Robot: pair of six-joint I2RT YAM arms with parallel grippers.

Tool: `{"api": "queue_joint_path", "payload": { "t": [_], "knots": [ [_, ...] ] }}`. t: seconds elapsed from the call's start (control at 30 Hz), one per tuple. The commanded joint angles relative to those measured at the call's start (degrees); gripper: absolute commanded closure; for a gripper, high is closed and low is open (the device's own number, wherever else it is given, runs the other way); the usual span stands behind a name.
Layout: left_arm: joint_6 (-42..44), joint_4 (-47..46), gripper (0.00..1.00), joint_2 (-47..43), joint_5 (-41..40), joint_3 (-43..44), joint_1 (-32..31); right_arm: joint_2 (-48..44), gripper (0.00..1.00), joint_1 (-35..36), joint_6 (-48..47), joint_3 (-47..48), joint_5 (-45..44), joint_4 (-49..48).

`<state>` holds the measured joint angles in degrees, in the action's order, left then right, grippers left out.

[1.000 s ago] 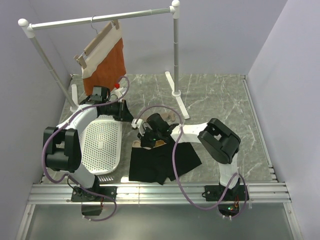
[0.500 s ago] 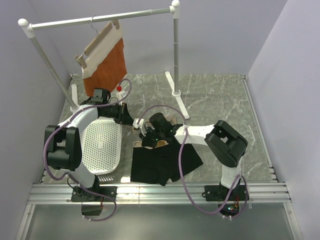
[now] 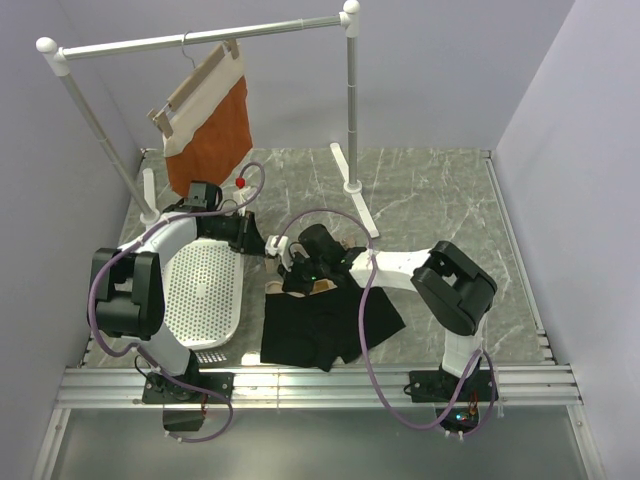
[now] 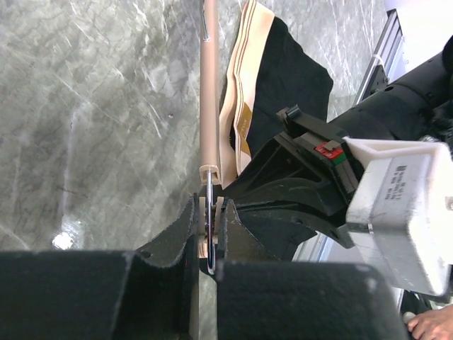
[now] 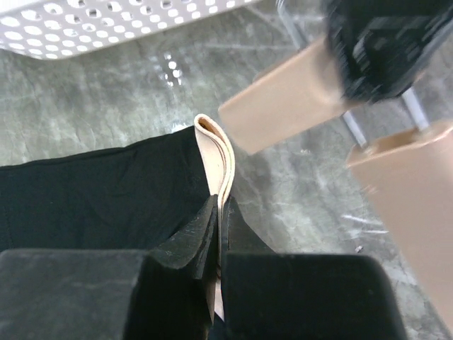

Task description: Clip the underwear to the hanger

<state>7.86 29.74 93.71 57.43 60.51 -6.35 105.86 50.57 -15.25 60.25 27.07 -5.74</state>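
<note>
Left gripper [image 4: 209,219] pinches hanger [image 4: 208,92] by metal wire [image 4: 210,190]; right gripper [image 5: 218,212] nips underwear [image 5: 92,191] waistband [image 5: 214,152] over table [image 5: 106,113], beside clip [image 5: 283,99]. Hold hanger steady, feed band squarely into clip mouth.

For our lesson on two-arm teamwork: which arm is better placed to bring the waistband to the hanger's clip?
Right, probably. The right gripper pinches the underwear by its tan waistband beside a wooden clip; the left gripper is shut on the hanger, steadying it.
</note>
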Motion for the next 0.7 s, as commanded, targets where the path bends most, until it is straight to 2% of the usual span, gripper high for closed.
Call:
{"api": "queue_joint_path", "payload": {
  "t": [0.0, 0.67],
  "knots": [
    [2.07, -0.55, 1.0, -0.2, 1.02, -0.92, -0.24, -2.33, 1.0, -0.29, 0.57, 3.21, 1.14, -1.73],
    [5.5, -1.43, 1.0, -1.6, 2.34, -3.29, -0.86, -1.27, 1.0, -2.4, 2.33, 6.28, 3.95, 0.03]
  ]
}}
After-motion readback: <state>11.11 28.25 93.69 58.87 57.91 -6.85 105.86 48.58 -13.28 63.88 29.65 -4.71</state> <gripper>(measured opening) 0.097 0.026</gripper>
